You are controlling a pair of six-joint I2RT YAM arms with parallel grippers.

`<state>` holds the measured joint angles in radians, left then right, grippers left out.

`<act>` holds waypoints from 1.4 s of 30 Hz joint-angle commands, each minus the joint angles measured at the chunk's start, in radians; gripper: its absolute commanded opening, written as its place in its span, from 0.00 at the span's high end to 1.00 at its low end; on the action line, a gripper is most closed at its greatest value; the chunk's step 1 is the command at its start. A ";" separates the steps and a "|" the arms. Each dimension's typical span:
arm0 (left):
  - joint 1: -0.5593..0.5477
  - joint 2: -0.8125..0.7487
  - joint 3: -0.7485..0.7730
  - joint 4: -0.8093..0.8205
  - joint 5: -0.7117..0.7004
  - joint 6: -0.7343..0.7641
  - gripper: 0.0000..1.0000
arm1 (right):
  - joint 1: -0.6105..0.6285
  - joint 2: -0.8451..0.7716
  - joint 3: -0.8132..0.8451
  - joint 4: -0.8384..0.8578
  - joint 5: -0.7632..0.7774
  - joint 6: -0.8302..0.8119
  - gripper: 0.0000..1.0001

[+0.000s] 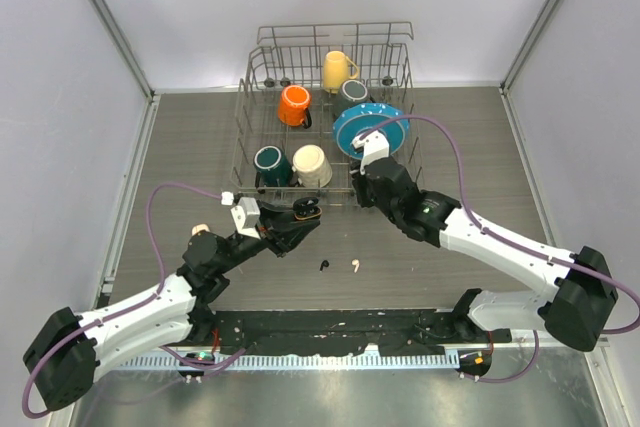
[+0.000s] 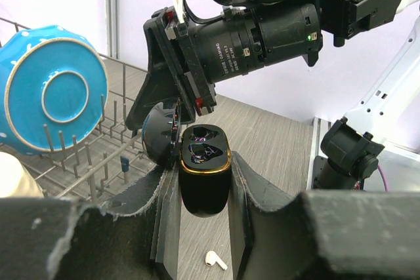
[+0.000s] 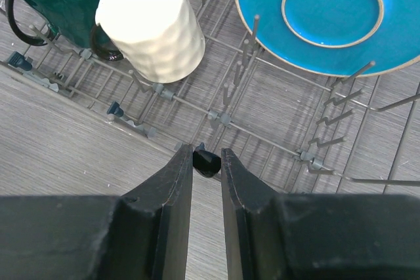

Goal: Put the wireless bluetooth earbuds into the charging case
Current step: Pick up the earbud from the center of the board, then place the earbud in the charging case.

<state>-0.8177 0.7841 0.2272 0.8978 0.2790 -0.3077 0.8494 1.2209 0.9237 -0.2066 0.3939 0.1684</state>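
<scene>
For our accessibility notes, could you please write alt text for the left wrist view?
The left gripper clamps an open black charging case upright, with the right gripper pointing down beyond it. A white earbud lies on the table below, and a blue plate stands in the wire rack at left.

You're looking at a rack sitting on the surface, holding an orange mug, yellow mug, green mug, cream mug and blue plate.
</scene>
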 commanded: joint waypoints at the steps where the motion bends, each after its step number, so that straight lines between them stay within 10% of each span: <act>1: 0.000 0.000 0.012 0.049 -0.014 -0.002 1.00 | 0.004 -0.034 0.024 0.015 -0.018 0.017 0.99; 26: 0.002 0.040 0.034 0.018 -0.001 0.019 1.00 | 0.017 -0.150 0.132 -0.010 -0.089 0.006 0.99; 42: 0.000 0.069 0.086 -0.040 0.011 0.050 1.00 | 0.247 -0.138 0.302 -0.158 -0.106 -0.050 0.99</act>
<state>-0.8177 0.8574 0.2604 0.8619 0.2817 -0.2844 1.0496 1.0740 1.1751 -0.3298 0.2684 0.1513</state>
